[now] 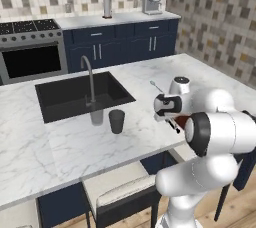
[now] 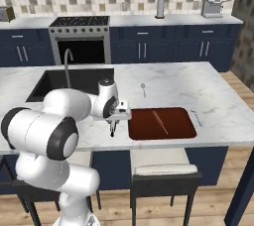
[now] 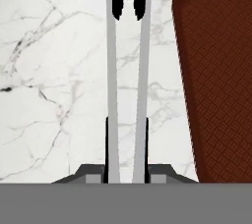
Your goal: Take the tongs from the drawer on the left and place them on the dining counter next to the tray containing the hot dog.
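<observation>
My gripper [image 3: 126, 168] is shut on the tongs [image 3: 112, 70], whose two thin silver arms with black ends run away from the fingers over the white marble dining counter [image 3: 54, 70]. The dark red tray [image 3: 216, 80] lies just to their right, apart from them. In the right base view the gripper [image 2: 113, 127] points down near the counter's front edge, left of the tray [image 2: 181, 121], where the thin pale hot dog [image 2: 159, 121] lies. The gripper [image 1: 172, 121] also shows beside the arm in the left base view. I cannot tell whether the tongs touch the marble.
A black sink [image 2: 49, 84] with a curved faucet [image 2: 67, 60] sits at the counter's left. A dark cup [image 1: 116, 121] stands in front of the sink. A small silver spoon [image 2: 143, 88] lies behind the tray. Stools stand below the front edge. Shut navy drawers line the back wall.
</observation>
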